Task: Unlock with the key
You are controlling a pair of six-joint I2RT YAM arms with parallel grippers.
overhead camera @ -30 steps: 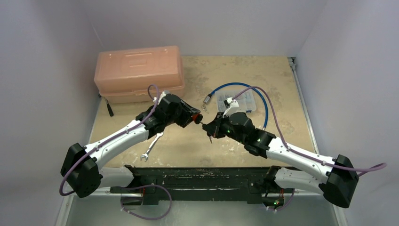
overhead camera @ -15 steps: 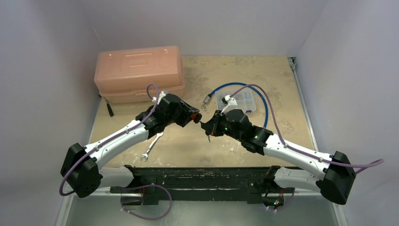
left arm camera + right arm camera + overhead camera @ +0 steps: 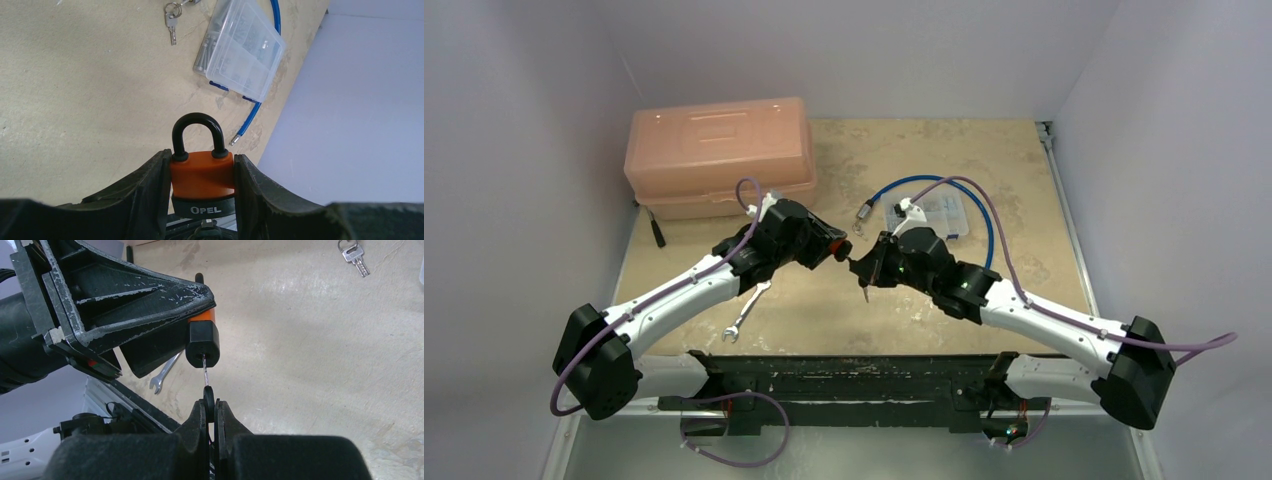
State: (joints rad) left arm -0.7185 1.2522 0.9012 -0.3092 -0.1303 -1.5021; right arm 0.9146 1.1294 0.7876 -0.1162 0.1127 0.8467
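Now, starting at the left, my left tool (image 3: pixel 832 246) is clenching the orange padlock (image 3: pixel 202 175) by the sides of its body and holding it above the tabletop (image 3: pixel 844 320). The black shackle is closed. This arm is staying almost where it was a second ago.

Meanwhile, my right arm is moving a little too. Over the last second it has been sliding left and a little farther away, closing the gap to the lock. The key (image 3: pixel 205 371) is now meeting the black underside of the padlock, with its tip seemingly just entering the keyway. I cannot tell how deep it is going.

My right tool (image 3: pixel 210 409) is pinching the key's dark head tightly, its fingers nearly together.

To my mind this means I am passing from lining up to inserting. Pushing the blade fully home is coming next, then the turn.

Farther right, the spare keys (image 3: pixel 171 20) are lying untouched.
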